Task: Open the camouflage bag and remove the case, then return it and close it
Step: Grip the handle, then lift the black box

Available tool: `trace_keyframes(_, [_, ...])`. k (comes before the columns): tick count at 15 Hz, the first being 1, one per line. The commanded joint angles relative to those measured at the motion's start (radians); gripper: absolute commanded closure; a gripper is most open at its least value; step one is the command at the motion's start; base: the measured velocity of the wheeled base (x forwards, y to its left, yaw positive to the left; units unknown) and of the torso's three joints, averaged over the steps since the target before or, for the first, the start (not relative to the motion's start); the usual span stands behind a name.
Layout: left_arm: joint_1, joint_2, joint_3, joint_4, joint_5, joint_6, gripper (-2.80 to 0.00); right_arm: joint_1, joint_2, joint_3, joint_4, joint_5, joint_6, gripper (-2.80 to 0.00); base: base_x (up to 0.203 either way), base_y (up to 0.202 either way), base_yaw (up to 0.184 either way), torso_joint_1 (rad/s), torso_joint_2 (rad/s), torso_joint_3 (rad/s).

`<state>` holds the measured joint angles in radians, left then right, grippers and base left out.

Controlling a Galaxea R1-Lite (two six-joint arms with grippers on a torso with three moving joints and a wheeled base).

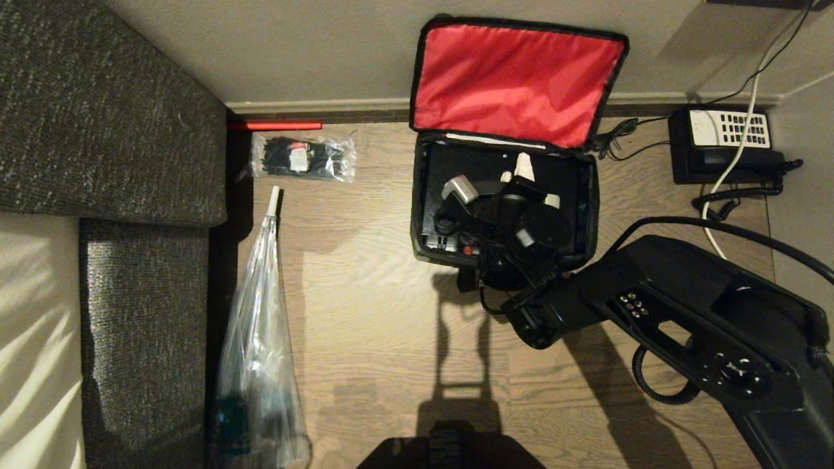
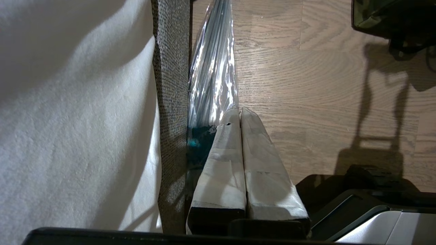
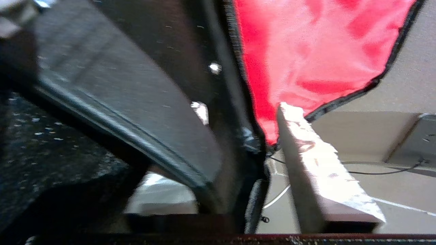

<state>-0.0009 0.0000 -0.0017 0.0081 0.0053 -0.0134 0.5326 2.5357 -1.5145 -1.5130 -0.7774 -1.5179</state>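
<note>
The camouflage bag (image 1: 591, 195) lies open on the wood floor by the wall, its red-lined lid (image 1: 515, 81) standing back. The black case (image 1: 456, 159) rests inside, red latch (image 1: 467, 249) at its near edge. My right gripper (image 1: 515, 170) reaches down into the bag's far side. In the right wrist view the case (image 3: 119, 88) slants across one finger, whose tip (image 3: 201, 110) and base alone show. The other finger (image 3: 316, 170) stands beside the lid's corner (image 3: 306, 51), a gap next to it. My left gripper (image 2: 240, 110) hangs parked and shut beside the sofa.
A black telephone (image 1: 723, 143) with trailing cords sits right of the bag. A clear packet of cable ties (image 1: 303, 156) and a long clear plastic umbrella (image 1: 260, 326) lie left, against the grey sofa (image 1: 98, 130). The wall (image 1: 326, 45) runs just behind the bag.
</note>
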Motion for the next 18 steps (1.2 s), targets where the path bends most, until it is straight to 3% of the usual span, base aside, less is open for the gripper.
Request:
trace_keyframes(1, [0.001, -0.002, 0.000, 0.000, 0.001, 0.000, 0.00, 0.000, 0.018, -0.003, -0.017, -0.005, -0.007, 0.00, 0.000, 0.000, 0.000, 0.000, 0.00, 0.000])
trace_keyframes(8, [-0.001, 0.000, 0.000, 0.000, 0.000, 0.000, 0.00, 0.004, 0.001, 0.015, -0.017, -0.005, -0.004, 0.00, 0.000, 0.000, 0.000, 0.000, 0.00, 0.000])
trace_keyframes(12, [-0.001, -0.001, 0.000, 0.000, 0.001, 0.000, 0.00, 0.009, -0.110, 0.069, -0.017, -0.020, -0.014, 0.00, 0.000, 0.000, 0.000, 0.000, 0.00, 0.000])
trace_keyframes(18, [0.001, -0.001, 0.000, 0.000, 0.001, 0.000, 0.00, 0.102, -0.333, 0.146, 0.026, -0.027, -0.085, 0.00, 0.000, 0.000, 0.000, 0.000, 0.00, 0.000])
